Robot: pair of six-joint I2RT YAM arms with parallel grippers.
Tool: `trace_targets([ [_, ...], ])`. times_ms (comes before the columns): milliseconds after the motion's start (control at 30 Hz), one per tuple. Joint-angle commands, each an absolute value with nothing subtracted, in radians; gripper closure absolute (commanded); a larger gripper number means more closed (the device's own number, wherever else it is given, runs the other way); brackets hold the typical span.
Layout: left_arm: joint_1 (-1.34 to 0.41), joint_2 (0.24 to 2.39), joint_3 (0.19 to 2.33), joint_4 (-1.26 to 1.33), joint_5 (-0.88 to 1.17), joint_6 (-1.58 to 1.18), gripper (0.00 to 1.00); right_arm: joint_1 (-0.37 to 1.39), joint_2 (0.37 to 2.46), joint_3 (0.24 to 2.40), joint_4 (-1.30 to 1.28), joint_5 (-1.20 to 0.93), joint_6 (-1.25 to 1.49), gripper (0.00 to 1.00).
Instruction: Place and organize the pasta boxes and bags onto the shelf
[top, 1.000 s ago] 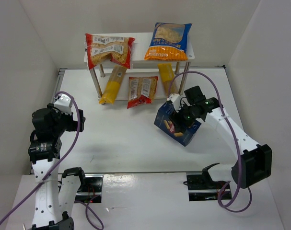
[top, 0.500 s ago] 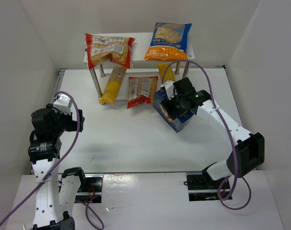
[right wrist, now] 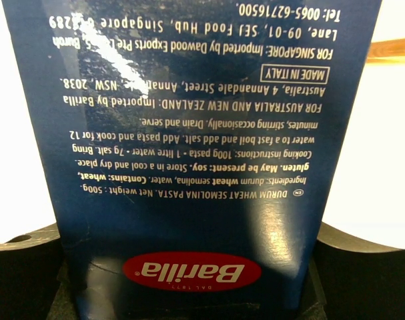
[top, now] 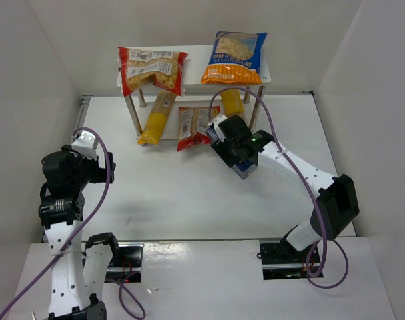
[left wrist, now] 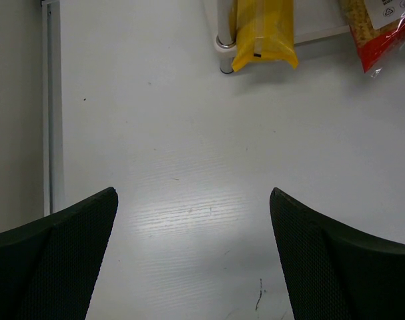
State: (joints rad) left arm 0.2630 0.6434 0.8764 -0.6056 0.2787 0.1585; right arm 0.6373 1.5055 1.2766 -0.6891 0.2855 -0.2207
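Right end effector (top: 232, 145) clamped on the blue Barilla box (right wrist: 195, 133), box held off the surface just in front of the shelf (top: 194, 63). Probably aiming for the gap between the red-edged bag (top: 152, 69) and the right-hand yellow bag (top: 235, 57). Left end effector (left wrist: 192, 200) wide, empty.

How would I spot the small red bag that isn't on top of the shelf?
Find the white shelf. On its lower tier, between two long yellow bags, lies the small red-edged bag. The other red-edged bag sits on top.
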Motion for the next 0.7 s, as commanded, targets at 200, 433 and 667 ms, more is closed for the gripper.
trace_targets([
  [200, 0.273, 0.627, 0.871, -0.588, 0.295, 0.176, 0.00, 0.676, 1.511, 1.358, -0.495, 0.646, -0.179, 1.00],
  [433, 0.273, 0.627, 0.871, -0.588, 0.295, 0.176, 0.00, 0.686, 1.511, 1.376, -0.486, 0.693, -0.170, 1.00],
  [667, 0.273, 0.627, 0.871, -0.588, 0.295, 0.176, 0.00, 0.695, 1.581, 1.419, -0.459, 0.736, -0.190, 1.00],
])
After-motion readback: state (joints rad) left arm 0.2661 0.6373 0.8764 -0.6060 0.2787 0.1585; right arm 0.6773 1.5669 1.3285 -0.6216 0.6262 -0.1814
